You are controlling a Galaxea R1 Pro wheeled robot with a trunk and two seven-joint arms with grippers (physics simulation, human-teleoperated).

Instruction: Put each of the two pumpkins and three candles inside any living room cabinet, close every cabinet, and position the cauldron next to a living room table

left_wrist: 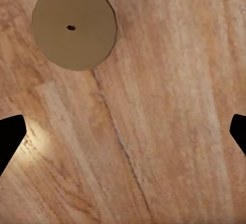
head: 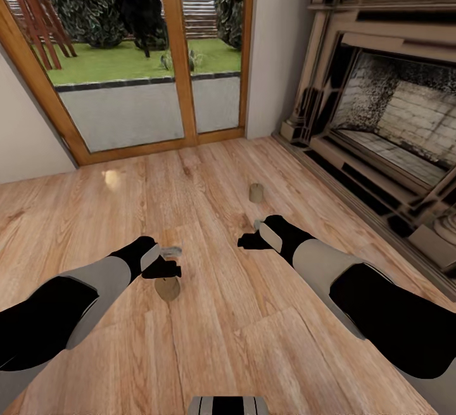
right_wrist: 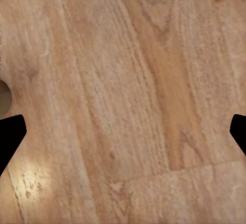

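Observation:
Two candles stand on the wooden floor. One short tan candle (head: 168,288) sits just below my left gripper (head: 172,261). In the left wrist view its round top with a dark wick (left_wrist: 74,25) lies off to one side of the open left gripper (left_wrist: 123,131), not between the fingertips (left_wrist: 10,137). The other candle (head: 255,193) stands a little beyond my right gripper (head: 250,234), which hangs open over bare floor (right_wrist: 123,126); a tan sliver (right_wrist: 3,93) shows at that frame's edge. Pumpkins, cabinet, cauldron and table are out of view.
A tall wood-framed glass door (head: 177,54) faces the garden ahead. A stone fireplace (head: 386,111) with a raised hearth runs along the right wall. Plank floor (head: 209,339) stretches between both arms and toward the door.

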